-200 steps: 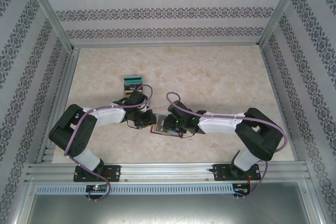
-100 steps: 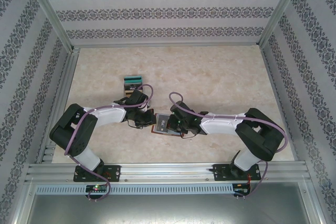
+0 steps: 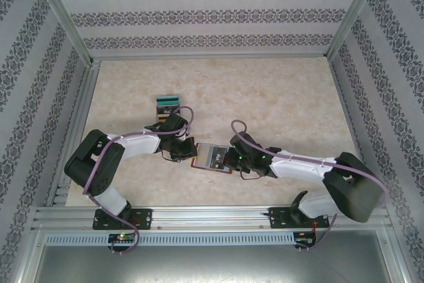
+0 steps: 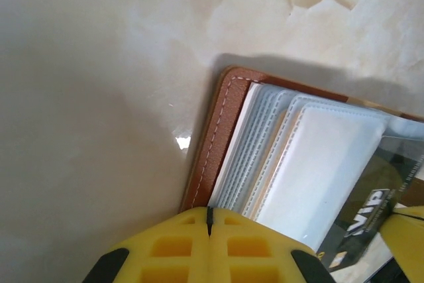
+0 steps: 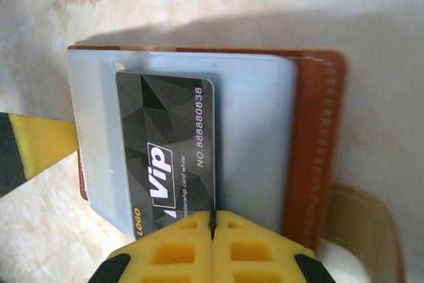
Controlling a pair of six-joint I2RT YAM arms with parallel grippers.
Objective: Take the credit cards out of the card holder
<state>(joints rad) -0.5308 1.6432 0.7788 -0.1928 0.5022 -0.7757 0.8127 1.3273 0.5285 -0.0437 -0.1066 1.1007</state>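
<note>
Two end effectors closed on the job, with the card holder [image 5: 318,137] lying open on the counter [image 3: 278,97] between them, near the front edge. Left end effector [image 4: 209,226] pinched together on the holder's brown rim and sleeve edges, seemingly anchoring it. Right end effector [image 5: 212,226] pinched together on the near edge of the black card [image 5: 169,147], apparently partway inside its clear sleeve [image 5: 255,130]. Further back, beside the left arm, a small pile of cards [image 3: 167,105].

Likely to go wrong:
- losing the thin card edge through too shallow a pinch
- dragging sleeve along with card by catching both layers
- jamming the card by pulling askew to the sleeve mouth
- sliding the whole holder across the counter through too weak an anchor on the left
</note>
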